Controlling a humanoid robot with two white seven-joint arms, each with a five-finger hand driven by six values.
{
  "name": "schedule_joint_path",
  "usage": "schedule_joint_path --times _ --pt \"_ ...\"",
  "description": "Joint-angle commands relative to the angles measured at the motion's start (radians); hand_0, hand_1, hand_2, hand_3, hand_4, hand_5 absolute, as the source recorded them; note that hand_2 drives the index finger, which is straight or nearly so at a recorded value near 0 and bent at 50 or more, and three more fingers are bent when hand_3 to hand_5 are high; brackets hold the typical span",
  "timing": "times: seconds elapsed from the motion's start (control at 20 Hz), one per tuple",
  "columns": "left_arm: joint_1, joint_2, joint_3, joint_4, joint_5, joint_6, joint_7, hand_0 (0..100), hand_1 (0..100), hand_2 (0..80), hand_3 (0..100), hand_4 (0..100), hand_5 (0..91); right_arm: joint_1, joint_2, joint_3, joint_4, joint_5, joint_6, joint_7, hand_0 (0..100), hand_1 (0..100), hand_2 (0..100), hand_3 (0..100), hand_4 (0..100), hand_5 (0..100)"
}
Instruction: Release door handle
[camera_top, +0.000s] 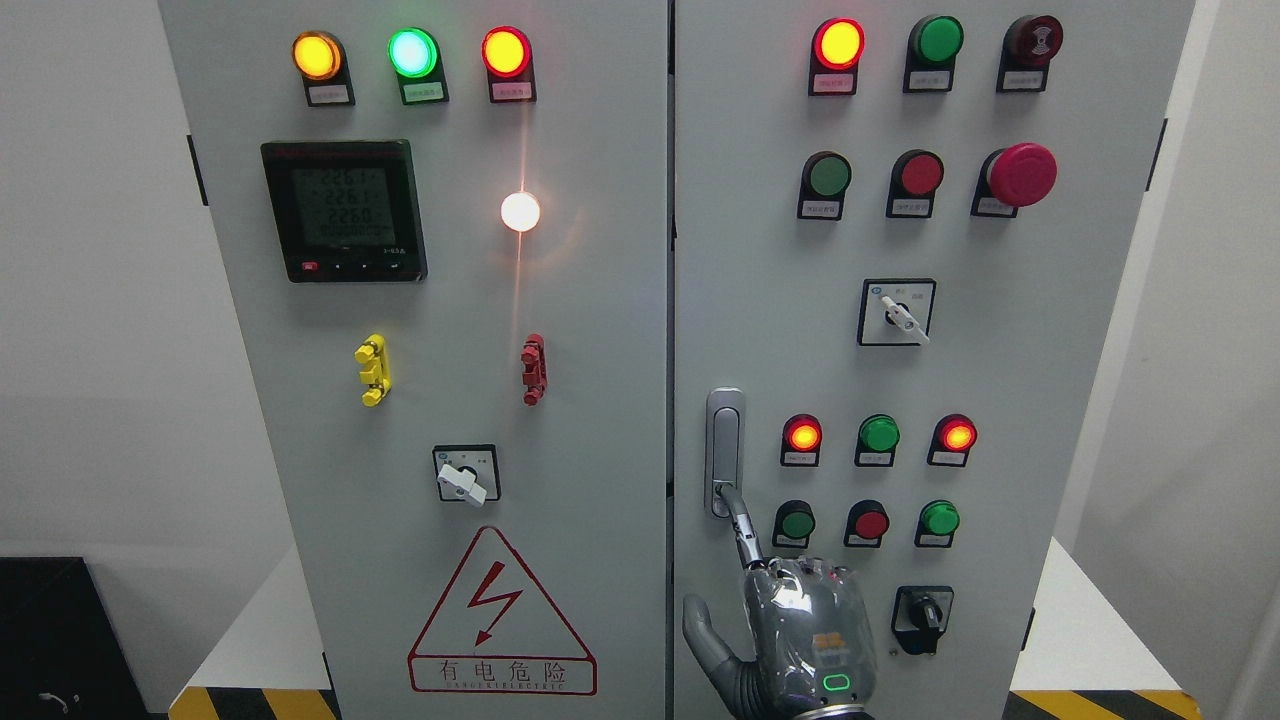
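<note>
Leftmost, on the left cabinet door: three lit lamps across the top, a dark meter display beneath, a bright white lamp, yellow and red clips, a rotary switch and a red hazard triangle. Past the centre seam, on the right cabinet door: the door handle, a slim upright silver lever just beside the seam, lying flat against the panel. Below it, the right hand, rising from the bottom edge right of the middle. One of its fingers stretched straight up, tip touching the handle's lower end; the rest curled at the knuckles, thumb spread to the side, nothing gripped. Further right, rows of pushbuttons and lamps, a red mushroom stop button, two more selector switches. Judged from this: fingertip still engaging the handle, release not yet complete, that contact left to break and the hand to draw clear. No left hand in sight.
</note>
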Motion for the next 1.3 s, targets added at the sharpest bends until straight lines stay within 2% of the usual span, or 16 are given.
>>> schedule_joint_path --times 0.0,1.25 --pt "0.02 0.0 0.0 0.0 0.0 0.0 0.0 12 56 0.0 0 0 0.0 0.0 0.001 0.007 0.006 0.0 -0.002 0.003 52 31 0 100 100 100" --pt "0.02 0.0 -0.001 0.0 0.0 0.0 0.0 12 56 0.0 0 0 0.0 0.002 0.001 0.005 0.025 0.0 0.0 0.003 52 31 0 100 100 100"
